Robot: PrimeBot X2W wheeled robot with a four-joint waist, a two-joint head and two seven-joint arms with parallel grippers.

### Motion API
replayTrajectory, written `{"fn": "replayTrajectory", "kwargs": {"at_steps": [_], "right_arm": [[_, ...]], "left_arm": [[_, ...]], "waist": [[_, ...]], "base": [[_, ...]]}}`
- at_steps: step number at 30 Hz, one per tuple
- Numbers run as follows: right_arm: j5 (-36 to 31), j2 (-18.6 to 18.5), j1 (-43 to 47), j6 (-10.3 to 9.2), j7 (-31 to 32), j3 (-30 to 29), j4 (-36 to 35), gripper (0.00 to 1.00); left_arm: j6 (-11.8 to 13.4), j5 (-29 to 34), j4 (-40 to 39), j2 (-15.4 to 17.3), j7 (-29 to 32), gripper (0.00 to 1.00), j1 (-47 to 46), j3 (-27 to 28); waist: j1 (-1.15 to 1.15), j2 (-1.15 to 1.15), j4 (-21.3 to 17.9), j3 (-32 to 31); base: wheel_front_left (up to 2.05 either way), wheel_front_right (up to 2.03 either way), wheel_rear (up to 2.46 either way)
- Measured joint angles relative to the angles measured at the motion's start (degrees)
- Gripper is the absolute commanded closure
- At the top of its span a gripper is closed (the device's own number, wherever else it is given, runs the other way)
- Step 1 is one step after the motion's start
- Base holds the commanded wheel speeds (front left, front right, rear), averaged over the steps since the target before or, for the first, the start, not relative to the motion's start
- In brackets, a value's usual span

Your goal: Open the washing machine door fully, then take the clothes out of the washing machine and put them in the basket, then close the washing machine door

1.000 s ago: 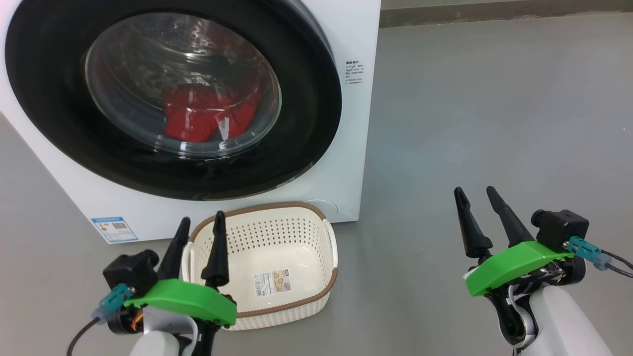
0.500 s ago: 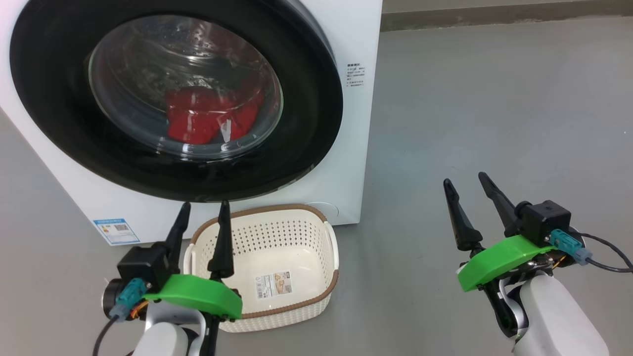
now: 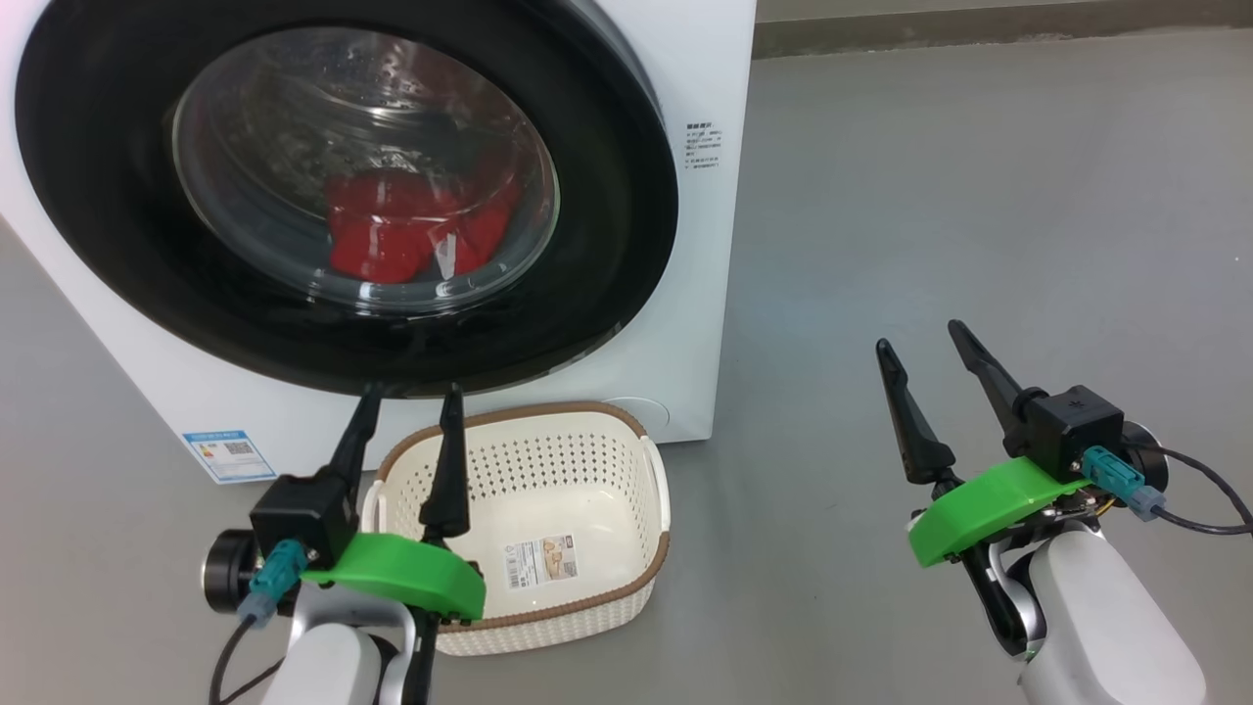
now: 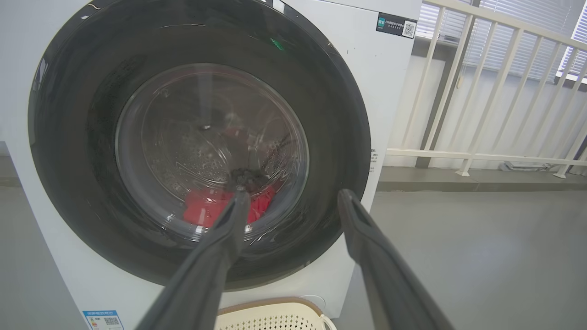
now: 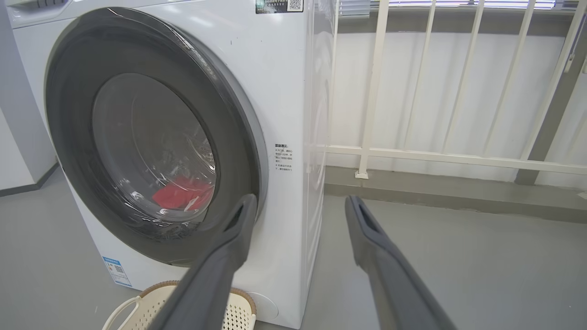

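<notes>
- Plainly, the washing machine door sat closed against the washing machine.
- The clothes lay inside the drum, red behind the glass.
- The basket stood on the floor just below the door.
- The left gripper hovered over the basket's left rim, fingers spread, grasping nothing.
- The right gripper hung well to the right above the floor, likewise spread and grasping nothing.

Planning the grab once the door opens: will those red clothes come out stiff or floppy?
Probably floppy: the clothes lie crumpled in soft folds behind the washing machine door, so they would likely drape and trail from a pinch. Likely light: a small pile. One pinch may not lift everything; a hanging end could miss the basket.
</notes>
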Motion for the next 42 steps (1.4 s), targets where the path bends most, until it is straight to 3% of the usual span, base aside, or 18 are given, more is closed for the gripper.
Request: {"fn": "replayTrajectory", "kwargs": {"at_steps": [20, 32, 33, 34, 35, 36, 42], "right_arm": [[0.01, -0.04, -0.10, 0.00, -0.13, -1.91, -0.76, 0.00], [-1.94, -0.04, -3.11, 0.00, -0.13, -4.31, -2.67, 0.00], [-2.02, -0.04, -3.60, 0.00, -0.13, -4.58, -2.74, 0.33], [-2.21, -0.05, -3.99, 0.00, -0.13, -4.85, -2.78, 0.57], [-2.46, -0.07, -4.43, 0.00, -0.13, -5.03, -2.74, 0.91], [-2.46, -0.08, -4.87, 0.00, -0.13, -5.16, -2.71, 1.00], [1.86, -0.14, -8.78, 0.00, -0.13, -5.52, -1.97, 1.00]], "left_arm": [[0.23, -0.02, 1.64, 0.01, 0.00, 0.00, -1.07, 0.12], [0.51, -0.40, -2.75, 0.01, 0.00, 0.00, -1.76, -1.54], [0.75, -0.46, -3.35, 0.02, -0.01, 0.00, -1.85, -1.78], [0.75, -0.59, -3.99, 0.03, -0.01, 0.00, -1.94, -2.01], [0.90, -0.63, -4.54, 0.03, -0.01, 0.00, -2.24, -2.29], [0.94, -0.63, -5.32, 0.03, -0.01, 0.00, -2.52, -2.52], [1.67, -0.60, -10.22, 0.04, -0.24, 0.00, -3.26, -3.79]], "waist": [[0.00, 0.00, 0.23, 1.27], [0.00, 0.00, 1.30, 4.62], [0.00, 0.00, 1.42, 5.05], [0.00, 0.00, 1.55, 5.49], [0.00, 0.00, 1.69, 5.96], [0.00, 0.00, 1.83, 6.43], [0.00, 0.00, 2.75, 9.49]], "base": [[0.00, 0.00, 0.00], [0.00, 0.00, 0.00], [0.00, 0.00, 0.00], [0.00, 0.00, 0.00], [0.00, 0.00, 0.00], [0.00, 0.00, 0.00], [0.00, 0.00, 0.00]]}}
